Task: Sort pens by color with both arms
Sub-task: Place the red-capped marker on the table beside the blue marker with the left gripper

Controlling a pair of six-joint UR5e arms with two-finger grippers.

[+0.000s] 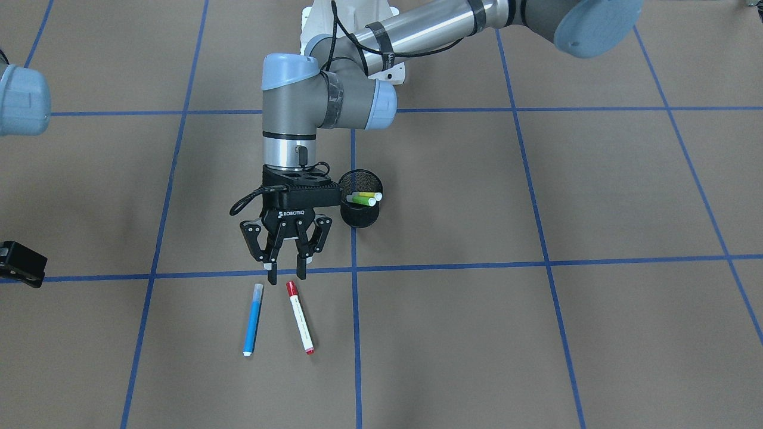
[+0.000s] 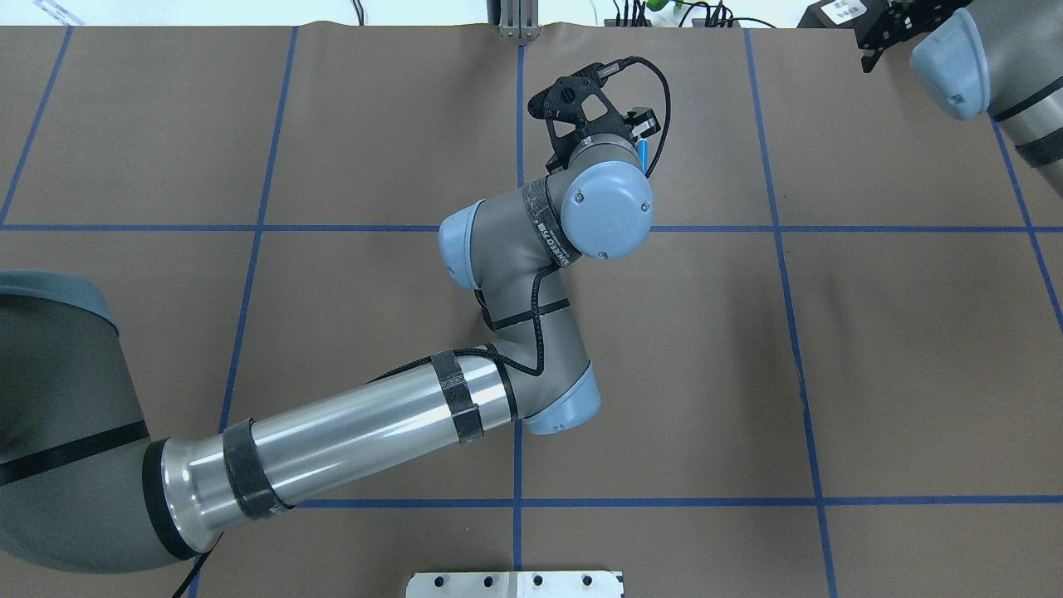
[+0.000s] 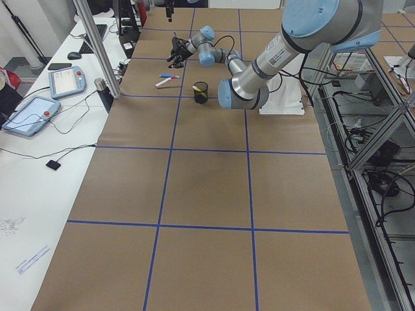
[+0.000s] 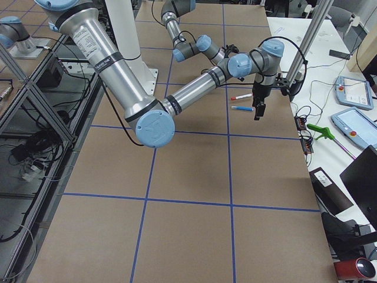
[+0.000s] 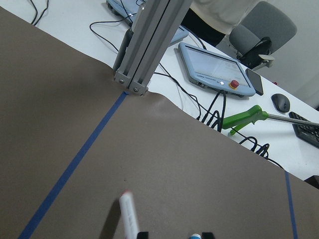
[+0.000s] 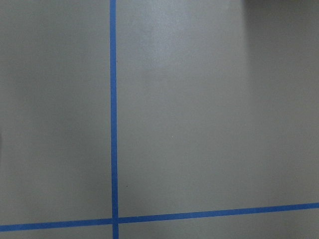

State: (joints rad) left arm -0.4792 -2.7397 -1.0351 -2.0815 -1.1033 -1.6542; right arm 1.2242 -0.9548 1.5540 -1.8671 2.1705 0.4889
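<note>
A blue pen (image 1: 253, 319) and a white pen with a red cap (image 1: 300, 325) lie side by side on the brown table. My left gripper (image 1: 287, 275) points down just behind their near ends, open, with nothing between its fingers. In the left wrist view the white pen (image 5: 128, 216) and the blue pen's tip (image 5: 194, 235) show at the bottom edge. A green pen (image 1: 362, 201) and a yellow pen (image 1: 369, 195) stand in a black mesh cup (image 1: 360, 214). Only part of my right gripper (image 1: 21, 262) shows, far off at the table's edge, its fingers open.
The table is brown paper with blue tape grid lines (image 1: 353, 333). The left forearm (image 2: 349, 440) stretches across the middle. Beyond the far edge stand a metal post (image 5: 144, 45), a teach pendant (image 5: 214, 69), cables and a green tool (image 5: 246, 117).
</note>
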